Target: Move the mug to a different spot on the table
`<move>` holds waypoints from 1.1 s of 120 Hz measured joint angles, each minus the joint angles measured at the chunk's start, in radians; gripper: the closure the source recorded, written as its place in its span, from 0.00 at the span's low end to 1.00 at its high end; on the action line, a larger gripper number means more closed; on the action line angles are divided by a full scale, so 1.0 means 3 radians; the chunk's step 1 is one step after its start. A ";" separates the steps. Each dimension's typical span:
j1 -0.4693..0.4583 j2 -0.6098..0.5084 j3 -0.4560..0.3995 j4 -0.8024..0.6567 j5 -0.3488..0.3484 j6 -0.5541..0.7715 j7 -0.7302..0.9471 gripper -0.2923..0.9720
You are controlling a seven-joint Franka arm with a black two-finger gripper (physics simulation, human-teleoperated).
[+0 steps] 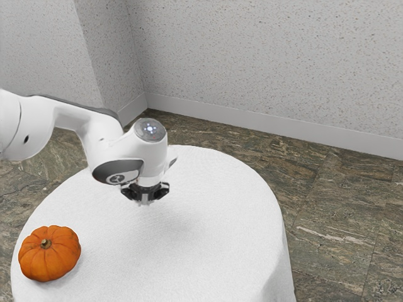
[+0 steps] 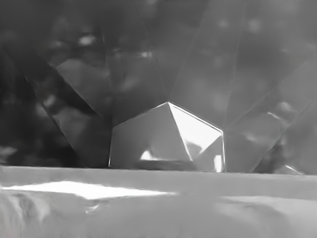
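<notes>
Gripper (image 1: 146, 196) hangs low over white table (image 1: 214, 251); wide or narrow, cannot tell. Grey faceted shape (image 2: 167, 139) sits close under my hand; cannot tell whether it is mug. Orange pumpkin (image 1: 49, 252) well apart from gripper, by table edge.

Exterior cam: raised, mid-distance, looking down across the round table (image 1: 214, 251); arm (image 1: 75, 123) enters at 9 o'clock, room corner (image 1: 142, 85) at 11. Wrist cam: arm-mounted, very near grey faceted surfaces (image 2: 166, 139); shared region cannot be told
</notes>
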 joint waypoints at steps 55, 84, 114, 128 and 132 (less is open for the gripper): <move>-0.0017 0.0267 0.0015 0.0084 0.0210 0.0036 -0.0237 0.72; -0.0022 0.0308 0.0017 0.0083 0.0197 0.0057 -0.0296 0.53; -0.0032 0.0307 0.0014 0.0078 0.0198 0.0063 -0.0333 0.34; -0.0082 0.0249 -0.0003 0.0055 0.0177 0.0065 -0.0340 0.29; -0.0087 0.0227 -0.0008 0.0044 0.0172 0.0065 -0.0341 0.28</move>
